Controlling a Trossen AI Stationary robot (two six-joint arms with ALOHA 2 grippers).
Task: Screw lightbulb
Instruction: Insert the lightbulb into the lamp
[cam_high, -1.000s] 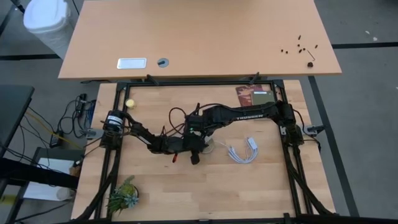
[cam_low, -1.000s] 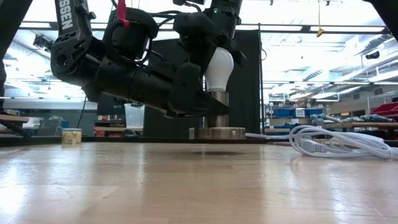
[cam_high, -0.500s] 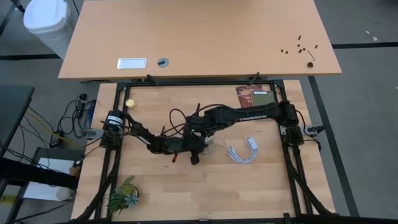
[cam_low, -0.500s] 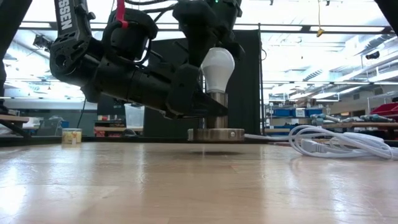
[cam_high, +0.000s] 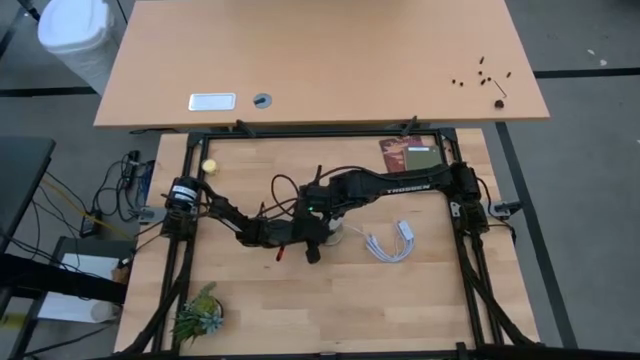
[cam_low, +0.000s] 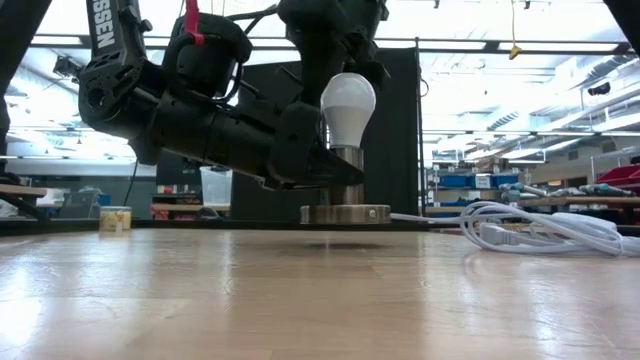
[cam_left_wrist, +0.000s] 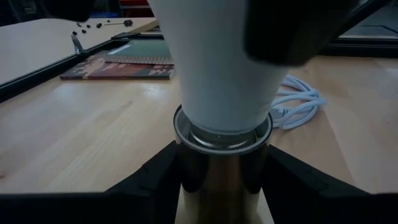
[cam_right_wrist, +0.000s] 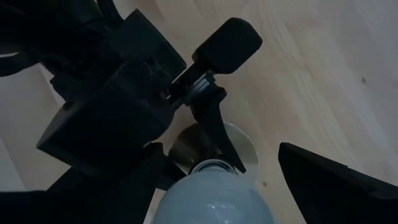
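Judging by its frosted dome, we take the lightbulb (cam_low: 348, 100) to be light, smooth and fragile — best held gently at the widest part of the dome, never squeezed. It stands upright in the metal socket (cam_low: 345, 195) at mid-tabletop (cam_low: 320, 300). Our left gripper (cam_left_wrist: 221, 171) has its jaws closed on the socket's collar just below the bulb. Our right gripper (cam_right_wrist: 249, 186) hangs directly above the dome — jaws spread to either side; we cannot tell whether they touch the glass.

high: overhead | low: table-level | wrists: seemingly close; all share lightbulb (cam_low: 348, 102)
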